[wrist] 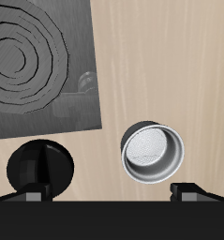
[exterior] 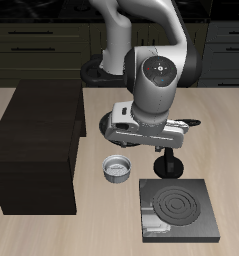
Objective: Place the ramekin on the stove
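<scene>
The ramekin is a small round shallow cup, pale grey-white outside with a speckled greyish inside, and it holds nothing. It stands on the light wood-grain table, below the claw and apart from its fingertips. The stove, a flat dark grey square slab with concentric ring marks, lies just beside the ramekin without touching it. The arm reaches forward with the wrist pointing straight down. The claw's fingers stand wide apart, gripping nothing. A small black knobbed lid sits under one fingertip.
</scene>
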Controlling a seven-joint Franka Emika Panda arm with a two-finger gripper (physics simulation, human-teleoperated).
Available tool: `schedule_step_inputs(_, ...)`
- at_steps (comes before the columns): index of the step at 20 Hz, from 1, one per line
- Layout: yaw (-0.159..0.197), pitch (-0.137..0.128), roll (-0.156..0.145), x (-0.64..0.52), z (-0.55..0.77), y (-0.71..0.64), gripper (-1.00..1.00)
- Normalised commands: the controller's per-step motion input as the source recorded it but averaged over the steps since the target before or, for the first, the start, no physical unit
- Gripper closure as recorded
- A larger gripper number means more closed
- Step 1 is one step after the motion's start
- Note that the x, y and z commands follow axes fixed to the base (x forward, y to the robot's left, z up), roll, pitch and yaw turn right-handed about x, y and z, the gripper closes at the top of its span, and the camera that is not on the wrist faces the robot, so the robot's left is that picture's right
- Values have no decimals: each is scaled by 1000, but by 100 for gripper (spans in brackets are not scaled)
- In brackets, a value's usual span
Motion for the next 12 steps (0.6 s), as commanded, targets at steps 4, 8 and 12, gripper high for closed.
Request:
schedule_step_inputs(4,6,-59,1,16,-15,-75,-100)
schedule_step_inputs(8,-5,-35,-41,14,-156,-209,-100)
schedule_step_inputs(12,10,1,3,-23,-215,-55,-100)
